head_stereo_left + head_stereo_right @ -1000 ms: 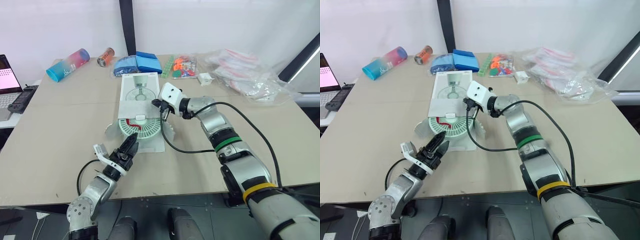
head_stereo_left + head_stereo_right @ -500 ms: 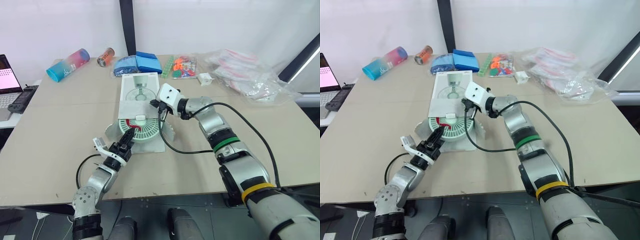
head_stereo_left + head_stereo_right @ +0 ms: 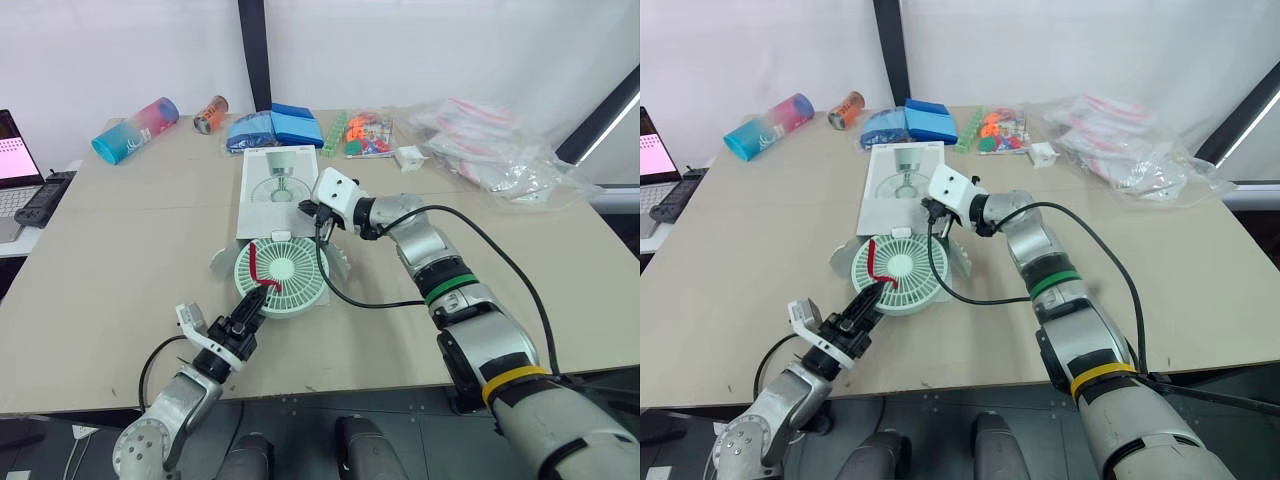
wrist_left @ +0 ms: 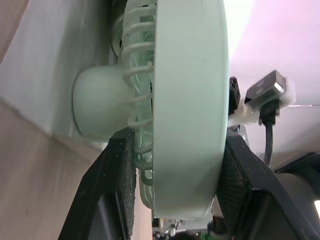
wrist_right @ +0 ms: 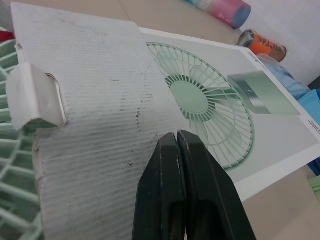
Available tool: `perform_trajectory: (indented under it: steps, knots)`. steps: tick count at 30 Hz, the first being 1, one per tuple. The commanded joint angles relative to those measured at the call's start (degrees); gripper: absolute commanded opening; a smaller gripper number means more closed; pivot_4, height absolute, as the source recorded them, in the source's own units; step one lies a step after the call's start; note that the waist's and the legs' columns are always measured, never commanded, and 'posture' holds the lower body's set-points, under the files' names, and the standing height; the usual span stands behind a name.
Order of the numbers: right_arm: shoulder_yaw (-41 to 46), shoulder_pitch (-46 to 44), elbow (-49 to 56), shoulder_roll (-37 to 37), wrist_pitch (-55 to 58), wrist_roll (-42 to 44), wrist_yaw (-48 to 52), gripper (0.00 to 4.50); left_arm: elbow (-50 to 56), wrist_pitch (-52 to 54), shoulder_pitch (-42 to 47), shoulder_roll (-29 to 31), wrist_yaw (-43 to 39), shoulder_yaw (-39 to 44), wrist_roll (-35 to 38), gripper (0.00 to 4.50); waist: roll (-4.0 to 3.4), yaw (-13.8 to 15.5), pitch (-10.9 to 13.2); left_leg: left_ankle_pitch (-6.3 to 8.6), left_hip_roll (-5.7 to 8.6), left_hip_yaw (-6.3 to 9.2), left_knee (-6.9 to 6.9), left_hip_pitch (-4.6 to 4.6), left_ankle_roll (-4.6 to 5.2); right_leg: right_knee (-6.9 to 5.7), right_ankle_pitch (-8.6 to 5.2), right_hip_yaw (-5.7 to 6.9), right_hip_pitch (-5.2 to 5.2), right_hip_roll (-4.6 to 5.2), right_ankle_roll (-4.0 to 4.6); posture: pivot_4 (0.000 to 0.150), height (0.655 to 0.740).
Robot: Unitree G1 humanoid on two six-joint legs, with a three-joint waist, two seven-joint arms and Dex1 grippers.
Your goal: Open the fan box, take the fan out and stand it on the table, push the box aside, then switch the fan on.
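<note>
The mint-green round fan (image 3: 281,277) is tilted up, its grille facing up, over the front end of the open white fan box (image 3: 278,185). A red strap (image 3: 256,262) hangs on its left side. My left gripper (image 3: 258,297) is shut on the fan's near rim; in the left wrist view both pads (image 4: 123,187) clamp the rim. My right gripper (image 3: 320,214) is shut, with nothing between its fingers (image 5: 182,165). It rests at the corrugated lid flap (image 5: 95,100) at the box's right side.
Along the far edge lie a pink-blue tube (image 3: 136,128), a can (image 3: 211,113), blue packs (image 3: 275,125), a colourful pack (image 3: 365,133), a small white box (image 3: 410,157) and plastic bags (image 3: 500,150). A laptop (image 3: 15,160) is at far left. A black cable (image 3: 360,298) loops right of the fan.
My left gripper closed on the fan's rim and drew it out of the box toward the table's front edge. The right gripper stayed at the flap.
</note>
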State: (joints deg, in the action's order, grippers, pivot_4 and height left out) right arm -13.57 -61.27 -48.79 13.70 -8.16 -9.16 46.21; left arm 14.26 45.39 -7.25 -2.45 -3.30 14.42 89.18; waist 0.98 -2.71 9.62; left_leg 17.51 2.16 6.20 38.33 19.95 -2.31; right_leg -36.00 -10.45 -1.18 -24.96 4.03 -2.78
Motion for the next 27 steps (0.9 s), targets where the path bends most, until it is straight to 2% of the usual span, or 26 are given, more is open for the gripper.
perform_trajectory:
  steps: [1, 15, 21, 22, 23, 27]
  knots:
    - [-0.2, -0.5, -0.3, 0.1, -0.2, -0.1, 0.5, 0.00, 3.3, 2.1, -5.1, 3.0, 3.1, -0.6, 3.5, 1.85, 0.00, 0.0, 0.0, 0.00, 0.00, 0.00, 0.00, 0.00, 0.00, 0.00, 0.00, 0.00, 0.00, 0.00, 0.00, 0.150, 0.7400]
    - [-0.2, -0.8, -0.8, -0.5, -0.4, 0.0, 0.1, 0.00, 7.3, -0.9, -9.4, 3.7, 5.9, -3.0, 7.6, 1.85, 0.00, 0.1, 0.0, 0.01, 0.00, -0.01, 0.00, 0.00, -0.01, 0.01, -0.02, 0.00, 0.02, 0.00, 0.03, 0.150, 0.7400]
    - [-0.1, -1.3, -1.4, -0.8, -0.6, 0.0, 0.0, 0.00, 8.3, -3.5, -8.9, 2.9, 5.1, -2.8, 7.2, 3.72, 0.00, 0.1, 0.0, 0.00, 0.00, -0.01, 0.00, 0.00, -0.01, 0.01, -0.03, 0.00, 0.03, 0.00, 0.03, 0.150, 0.7400]
    - [-0.1, -1.4, -1.6, -0.9, -0.6, 0.0, 0.0, 0.00, 8.3, -3.8, -8.8, 3.0, 4.9, -2.7, 7.2, 4.20, 0.00, 0.1, 0.0, 0.00, 0.00, -0.01, 0.00, 0.00, -0.01, 0.01, -0.03, 0.00, 0.02, 0.00, 0.03, 0.150, 0.7400]
    - [0.0, -1.5, -1.5, -0.9, -0.6, 0.1, 0.1, 0.00, 8.5, -4.3, -8.8, 3.2, 5.0, -2.6, 7.5, 4.37, 0.00, 0.1, 0.0, 0.00, -0.01, -0.02, 0.00, 0.00, -0.01, 0.02, -0.04, 0.00, 0.00, -0.01, 0.05, 0.150, 0.7400]
    - [1.3, -2.2, -0.3, -1.2, 0.2, 2.0, 1.0, 0.00, 10.0, -3.8, -9.4, 5.5, 3.2, -2.0, 8.8, 4.37, 0.00, 0.1, 0.0, 0.00, 0.00, -0.02, 0.00, 0.00, -0.01, 0.02, -0.04, 0.00, 0.00, -0.01, 0.06, 0.150, 0.7400]
